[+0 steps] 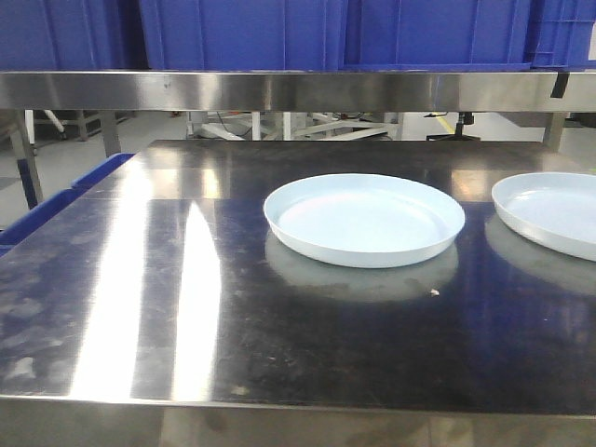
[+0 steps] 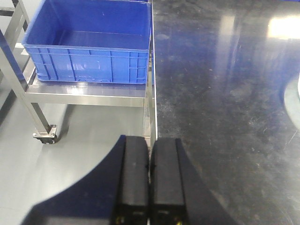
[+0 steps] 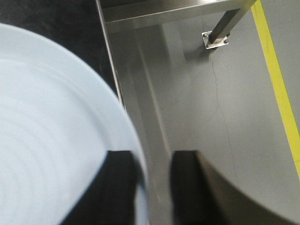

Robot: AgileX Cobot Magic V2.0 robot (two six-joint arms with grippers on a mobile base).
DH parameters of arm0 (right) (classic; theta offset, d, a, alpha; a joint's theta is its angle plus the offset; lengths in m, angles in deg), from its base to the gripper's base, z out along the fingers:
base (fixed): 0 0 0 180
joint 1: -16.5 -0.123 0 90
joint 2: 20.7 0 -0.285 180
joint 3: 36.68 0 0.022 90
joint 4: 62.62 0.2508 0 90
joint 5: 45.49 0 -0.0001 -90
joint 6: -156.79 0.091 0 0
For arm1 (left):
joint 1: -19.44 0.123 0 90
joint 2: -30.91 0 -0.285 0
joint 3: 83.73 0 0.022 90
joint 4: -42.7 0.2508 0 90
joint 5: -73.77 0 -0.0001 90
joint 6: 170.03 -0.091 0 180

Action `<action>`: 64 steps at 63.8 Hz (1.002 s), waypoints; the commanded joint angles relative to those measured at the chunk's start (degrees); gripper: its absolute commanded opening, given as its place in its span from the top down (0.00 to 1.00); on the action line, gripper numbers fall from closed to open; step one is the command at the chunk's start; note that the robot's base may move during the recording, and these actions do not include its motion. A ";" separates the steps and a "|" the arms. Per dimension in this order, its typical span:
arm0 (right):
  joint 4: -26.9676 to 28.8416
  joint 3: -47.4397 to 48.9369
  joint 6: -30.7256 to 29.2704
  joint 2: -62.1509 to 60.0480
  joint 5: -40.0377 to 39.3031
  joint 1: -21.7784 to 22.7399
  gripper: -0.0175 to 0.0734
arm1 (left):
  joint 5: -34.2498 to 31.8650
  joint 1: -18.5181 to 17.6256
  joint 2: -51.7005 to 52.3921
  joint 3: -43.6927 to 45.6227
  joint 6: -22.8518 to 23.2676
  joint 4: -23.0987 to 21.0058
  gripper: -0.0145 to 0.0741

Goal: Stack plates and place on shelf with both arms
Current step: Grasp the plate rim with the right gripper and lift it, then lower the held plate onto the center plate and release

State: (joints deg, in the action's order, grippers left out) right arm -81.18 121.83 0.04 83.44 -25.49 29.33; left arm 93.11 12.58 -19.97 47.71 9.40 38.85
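Note:
Two pale blue-white plates lie apart on the dark steel table (image 1: 140, 307). One plate (image 1: 363, 222) is at the middle, the other plate (image 1: 549, 212) is at the right edge, cut off by the frame. Neither gripper shows in the front view. In the right wrist view my right gripper (image 3: 154, 154) is open and straddles the rim of the right plate (image 3: 51, 136): one finger is over the plate, the other is outside it past the table edge. My left gripper (image 2: 150, 139) is shut and empty over the table's left edge.
A steel shelf (image 1: 279, 91) spans above the back of the table with blue crates (image 1: 242, 33) on it. A blue crate (image 2: 89, 42) sits on a low steel cart left of the table. A table foot (image 3: 214, 40) and a yellow floor line (image 3: 276, 79) lie to the right.

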 commanded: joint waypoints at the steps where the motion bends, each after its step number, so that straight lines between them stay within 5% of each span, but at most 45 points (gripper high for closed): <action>1: -0.77 1.81 -0.19 -2.38 -2.85 0.59 0.80 | -4.78 0.18 0.30 1.50 0.57 -0.31 0.74; 30: -0.59 9.72 -0.19 -14.43 2.03 -4.49 0.78 | -4.78 0.18 0.30 1.50 0.57 -0.31 0.74; 64: 0.35 15.86 -0.19 -8.20 0.29 -31.08 0.78 | -4.78 0.18 0.30 1.50 0.57 -0.31 0.74</action>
State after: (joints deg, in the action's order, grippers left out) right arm -80.15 135.28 0.18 75.36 -20.82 0.58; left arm 93.11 12.58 -19.97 47.71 9.40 38.85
